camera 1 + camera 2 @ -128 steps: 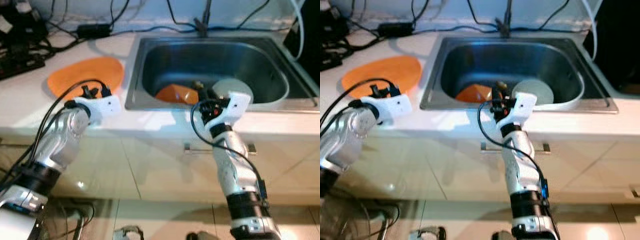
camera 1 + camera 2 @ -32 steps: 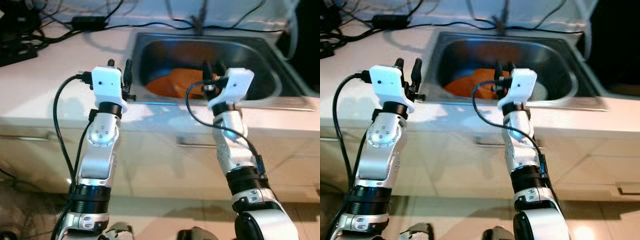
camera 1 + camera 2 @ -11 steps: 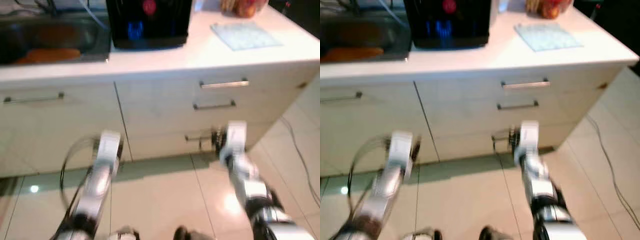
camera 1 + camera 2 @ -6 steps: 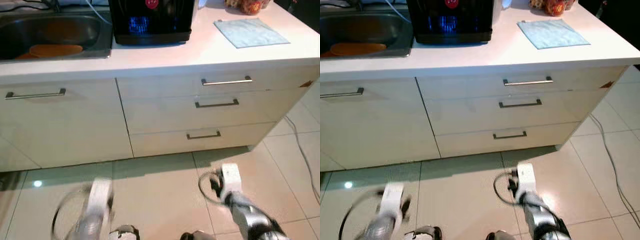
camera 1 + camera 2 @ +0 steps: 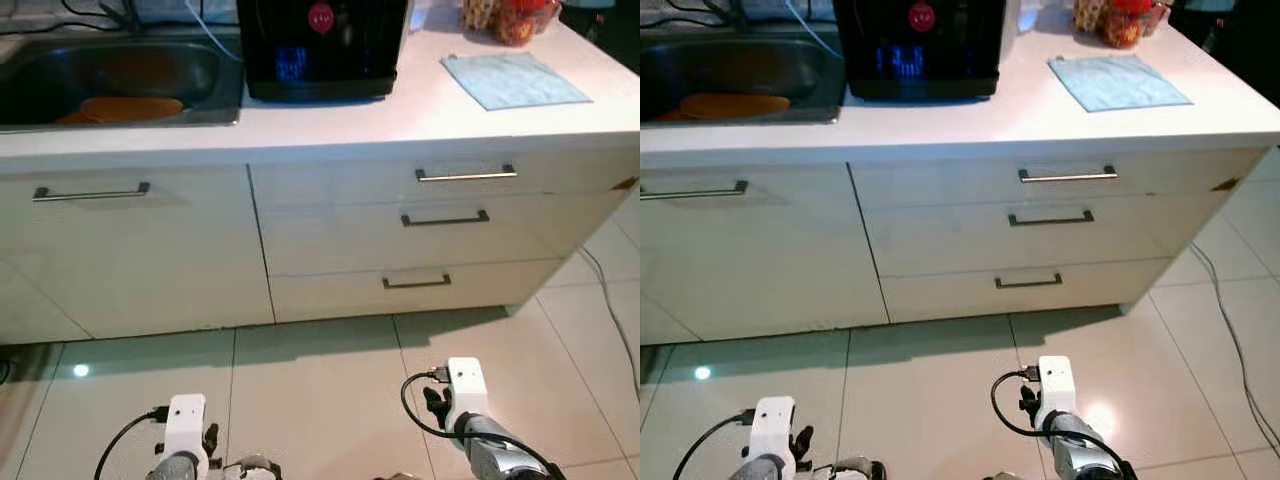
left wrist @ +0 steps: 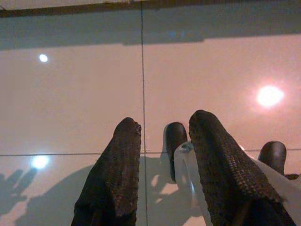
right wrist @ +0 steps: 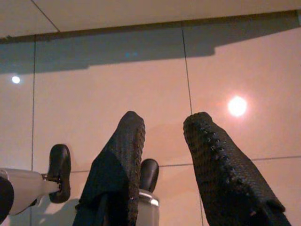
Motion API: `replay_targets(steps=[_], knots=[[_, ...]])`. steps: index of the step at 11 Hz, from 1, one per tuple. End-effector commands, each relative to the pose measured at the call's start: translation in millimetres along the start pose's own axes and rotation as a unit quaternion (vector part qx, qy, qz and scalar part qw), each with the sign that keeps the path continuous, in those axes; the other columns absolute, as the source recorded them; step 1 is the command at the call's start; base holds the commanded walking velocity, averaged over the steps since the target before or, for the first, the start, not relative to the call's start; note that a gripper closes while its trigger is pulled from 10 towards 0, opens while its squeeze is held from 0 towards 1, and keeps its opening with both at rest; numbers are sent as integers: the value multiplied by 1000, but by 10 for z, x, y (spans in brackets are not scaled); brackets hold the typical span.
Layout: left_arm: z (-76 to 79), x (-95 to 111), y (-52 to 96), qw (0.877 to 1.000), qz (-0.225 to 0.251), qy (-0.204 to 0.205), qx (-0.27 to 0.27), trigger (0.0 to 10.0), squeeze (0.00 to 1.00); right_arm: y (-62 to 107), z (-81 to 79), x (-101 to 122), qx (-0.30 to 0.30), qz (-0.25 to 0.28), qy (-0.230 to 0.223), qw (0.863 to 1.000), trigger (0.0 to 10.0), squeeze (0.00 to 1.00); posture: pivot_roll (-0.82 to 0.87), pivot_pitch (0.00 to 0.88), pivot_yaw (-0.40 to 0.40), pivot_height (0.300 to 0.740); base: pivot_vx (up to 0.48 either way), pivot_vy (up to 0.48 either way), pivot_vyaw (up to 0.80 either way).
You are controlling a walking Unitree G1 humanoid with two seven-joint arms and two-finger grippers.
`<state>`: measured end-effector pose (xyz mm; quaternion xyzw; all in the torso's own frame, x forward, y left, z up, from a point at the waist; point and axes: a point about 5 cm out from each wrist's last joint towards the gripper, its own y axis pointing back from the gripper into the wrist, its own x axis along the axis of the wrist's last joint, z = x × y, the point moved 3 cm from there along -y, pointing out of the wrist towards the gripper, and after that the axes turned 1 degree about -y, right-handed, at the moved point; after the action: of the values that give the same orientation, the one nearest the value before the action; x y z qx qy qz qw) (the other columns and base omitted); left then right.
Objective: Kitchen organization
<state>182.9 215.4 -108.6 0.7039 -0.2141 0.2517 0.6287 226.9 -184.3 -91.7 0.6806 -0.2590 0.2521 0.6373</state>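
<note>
The steel sink (image 5: 215, 85) sits at the counter's far left, with an orange plate (image 5: 120, 107) lying in it. Both arms hang low over the tiled floor in front of the cabinets. In the left wrist view my left gripper (image 6: 165, 121) is open, with floor tiles and a black foot of my base showing between its fingers (image 6: 117, 174). My right gripper (image 7: 165, 117) is open too, pointing down at the floor and holding nothing. The white wrist housings show at the bottom of the left eye view, the left arm (image 5: 185, 420) and the right arm (image 5: 465, 385).
A black appliance (image 5: 325, 45) with a blue display stands on the counter beside the sink. A light blue cloth (image 5: 512, 80) and packaged snacks (image 5: 505, 15) lie further right. Three drawers with bar handles (image 5: 465, 175) face me. A cable (image 5: 610, 320) trails on the floor at right.
The view has swung right, away from the sink, and pulled back from the counter. Both arms have dropped from the sink rim to hang near the floor.
</note>
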Motion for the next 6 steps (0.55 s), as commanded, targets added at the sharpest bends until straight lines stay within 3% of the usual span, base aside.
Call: replay_targets(steps=[1, 6], knots=[[-33, -1, -2, 1000, -3, 4, 5, 10000, 0, 4, 21, -31, -7, -9, -9, 1000, 10000, 0, 70, 56, 1, 740, 0, 0, -781], [-4, 2, -4, 1000, -2, 2, -4, 10000, 0, 24, 73, -109, -25, -22, -24, 999, 10000, 0, 64, 56, 8, 740, 0, 0, -775]])
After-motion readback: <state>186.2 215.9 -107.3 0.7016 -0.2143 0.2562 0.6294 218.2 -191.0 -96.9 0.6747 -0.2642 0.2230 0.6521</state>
